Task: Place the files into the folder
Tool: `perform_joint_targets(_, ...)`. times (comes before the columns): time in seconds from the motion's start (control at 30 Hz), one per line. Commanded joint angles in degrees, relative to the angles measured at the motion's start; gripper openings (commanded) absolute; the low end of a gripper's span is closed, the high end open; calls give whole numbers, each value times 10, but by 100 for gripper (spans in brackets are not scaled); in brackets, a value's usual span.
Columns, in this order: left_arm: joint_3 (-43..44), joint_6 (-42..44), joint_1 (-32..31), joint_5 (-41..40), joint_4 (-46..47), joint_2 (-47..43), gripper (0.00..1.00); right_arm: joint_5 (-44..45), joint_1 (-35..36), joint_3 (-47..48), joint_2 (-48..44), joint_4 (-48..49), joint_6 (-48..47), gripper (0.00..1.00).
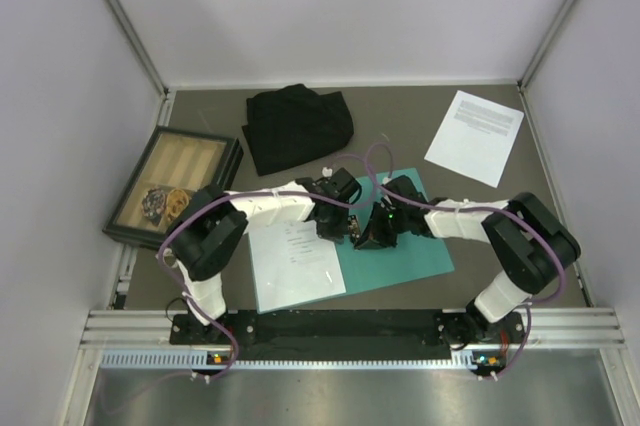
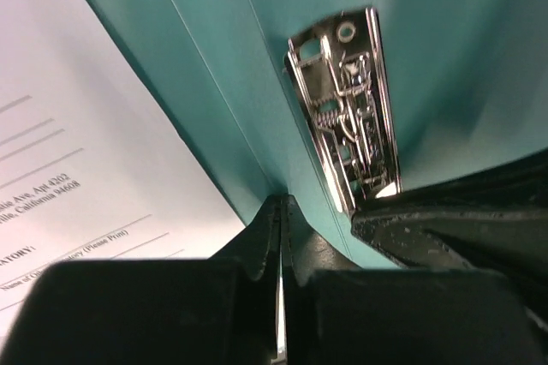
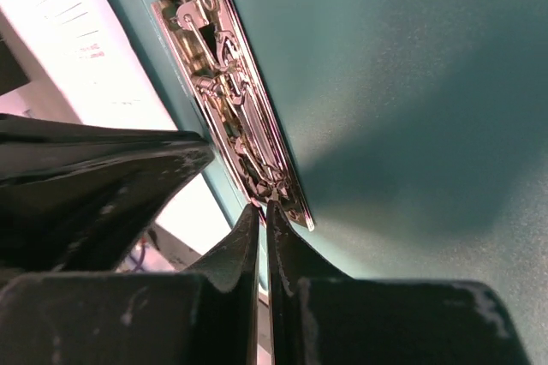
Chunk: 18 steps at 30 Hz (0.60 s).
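From above, the teal folder [image 1: 410, 251] lies open on the table [image 1: 500, 276] at the near middle. One printed sheet [image 1: 295, 261] rests on its left half, its near-left corner close to the folder's edge. The second sheet [image 1: 475, 136] lies well apart at the far right, beyond the folder. The left gripper [image 1: 347, 234] and right gripper [image 1: 370, 238] meet tip to tip over the spine. A black cloth [image 1: 298, 126] and a wooden tray [image 1: 175, 186] sit far and left. This view does not show how the fingers stand.

The left wrist view does: the left pincer's fingers are pressed together with nothing visibly between them, tips at the spine fold just beside the metal clip [image 2: 347, 116]. The sheet's edge runs along the left of the fold, not under the clip. Part of the right gripper crowds in at the right.

The right wrist view shows the right pincer likewise closed and empty, its tips touching or nearly touching the clip's near end. The clip's lever and spring detail are clearer here than anywhere else.

Risks, as I judge them: with both arms so close, a sideways move could knock the fingers together. A push on the clip could slide the whole folder and shift the loose sheet. The far sheet lies flat and will be awkward to pinch.
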Motion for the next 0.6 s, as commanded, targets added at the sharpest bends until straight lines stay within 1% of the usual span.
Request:
perform_joint_targets(0.0, -2, -45, 0, -52, -38, 38, 0, 136, 22, 26, 9, -140, -50, 0)
perform_joint_targets(0.07, 5, -49, 1, -61, -76, 55, 0, 179, 25, 44, 6, -189, -70, 0)
perform_joint_targets(0.2, -3, -52, 3, -67, -94, 65, 0, 223, 31, 44, 17, -216, -80, 0)
perform_joint_targets(0.37, -10, -46, 5, -60, -97, 84, 0, 246, 36, -2, 76, -182, -63, 0)
perform_joint_targets(0.4, -10, -44, 5, -60, -96, 85, 0, 247, 35, -8, 101, -165, -60, 0)
perform_joint_targets(0.47, -5, -36, 5, -55, -97, 89, 0, 240, 35, -14, 122, -149, -57, 0)
perform_joint_targets(0.57, -3, -29, 7, -53, -100, 95, 0, 225, 36, -8, 123, -141, -53, 0)
